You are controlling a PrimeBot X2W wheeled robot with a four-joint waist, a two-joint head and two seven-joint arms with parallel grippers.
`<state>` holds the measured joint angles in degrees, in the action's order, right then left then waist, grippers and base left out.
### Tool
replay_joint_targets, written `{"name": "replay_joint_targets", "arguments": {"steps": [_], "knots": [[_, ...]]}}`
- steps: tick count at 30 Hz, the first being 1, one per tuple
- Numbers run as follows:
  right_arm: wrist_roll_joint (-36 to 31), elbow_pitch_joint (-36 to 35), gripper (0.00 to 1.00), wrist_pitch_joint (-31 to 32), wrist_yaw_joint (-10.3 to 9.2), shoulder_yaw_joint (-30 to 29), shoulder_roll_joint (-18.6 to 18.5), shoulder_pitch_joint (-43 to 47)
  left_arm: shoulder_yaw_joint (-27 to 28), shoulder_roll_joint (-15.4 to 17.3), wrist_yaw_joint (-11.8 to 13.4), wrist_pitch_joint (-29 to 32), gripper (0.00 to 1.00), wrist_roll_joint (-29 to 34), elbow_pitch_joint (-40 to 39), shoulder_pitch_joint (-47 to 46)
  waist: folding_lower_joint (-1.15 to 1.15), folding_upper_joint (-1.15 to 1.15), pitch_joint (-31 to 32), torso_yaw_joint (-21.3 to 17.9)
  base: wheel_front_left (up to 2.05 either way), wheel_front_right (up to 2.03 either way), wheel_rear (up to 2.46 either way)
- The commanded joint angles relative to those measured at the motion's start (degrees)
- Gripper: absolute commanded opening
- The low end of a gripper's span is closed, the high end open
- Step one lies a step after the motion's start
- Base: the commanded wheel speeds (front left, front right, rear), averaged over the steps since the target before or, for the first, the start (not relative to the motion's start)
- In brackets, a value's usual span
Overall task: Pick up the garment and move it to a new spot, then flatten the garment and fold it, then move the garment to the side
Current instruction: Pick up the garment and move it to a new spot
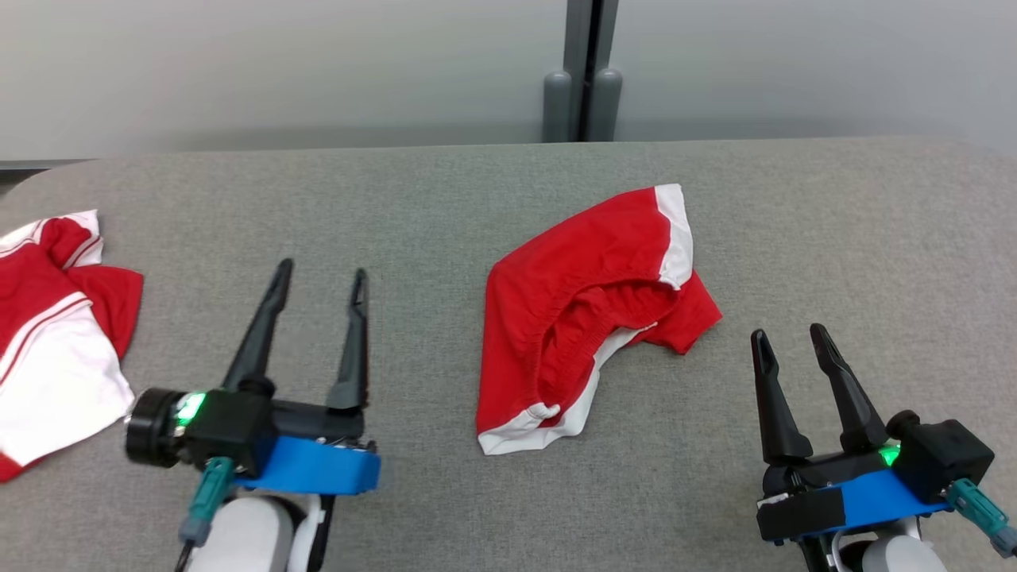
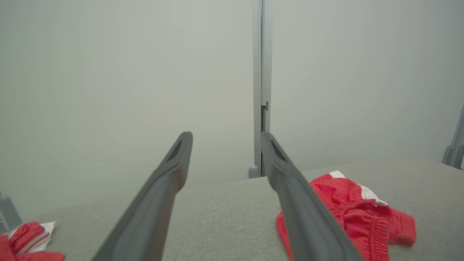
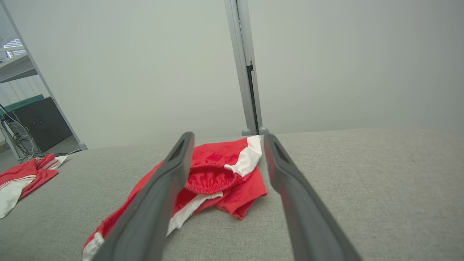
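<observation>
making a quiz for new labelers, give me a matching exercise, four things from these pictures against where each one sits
Things:
1. red shorts
2. red and white shirt
3. left gripper
4. grey post

Places:
a. behind the far edge of the table
b. crumpled near the table's middle
c. open, over the table between the two garments
d. at the table's left edge

Pairs: 1-b, 2-d, 3-c, 4-a
</observation>
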<state>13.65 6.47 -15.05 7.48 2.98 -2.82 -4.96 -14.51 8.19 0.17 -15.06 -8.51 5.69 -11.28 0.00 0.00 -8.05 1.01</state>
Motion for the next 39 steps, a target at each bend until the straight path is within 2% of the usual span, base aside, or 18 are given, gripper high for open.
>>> {"name": "replay_joint_targets", "arguments": {"steps": [1,5,12,15,25,39], "knots": [[-0.01,0.04,1.00,-0.20,0.03,-0.21,-0.13,0.67,0.53,0.20,0.43,-0.16,1.00,0.32,-0.32,0.70,0.00,0.00,0.06,0.13,0.00,0.00,0.00],[-0.38,0.55,1.00,-0.20,0.03,-0.76,-0.13,1.53,5.28,0.39,0.86,-0.16,1.00,1.36,-1.78,3.89,0.00,0.00,1.25,1.20,0.00,0.00,0.00],[-1.09,1.89,1.00,-0.21,0.03,-1.56,-0.13,3.11,9.71,-0.81,0.19,-0.16,1.00,2.14,-1.24,8.17,0.00,0.00,3.15,1.59,0.00,0.00,0.00],[-1.23,2.49,1.00,-0.20,0.03,-1.93,-0.13,3.74,10.50,-1.52,-0.78,-0.17,1.00,2.60,-0.15,9.56,0.00,0.00,3.90,1.29,0.00,0.00,0.00],[-1.44,3.39,1.00,-0.20,0.03,-2.09,-0.13,6.11,13.16,-2.99,-1.69,-0.17,1.00,4.23,1.49,12.33,0.00,0.00,5.73,-0.49,0.00,0.00,0.00],[-1.29,3.45,1.00,-0.20,0.03,-2.45,-0.13,6.09,15.15,-3.97,-3.21,-0.17,1.00,5.38,2.31,11.56,0.00,0.00,5.43,-0.70,0.00,0.00,0.00]]}}
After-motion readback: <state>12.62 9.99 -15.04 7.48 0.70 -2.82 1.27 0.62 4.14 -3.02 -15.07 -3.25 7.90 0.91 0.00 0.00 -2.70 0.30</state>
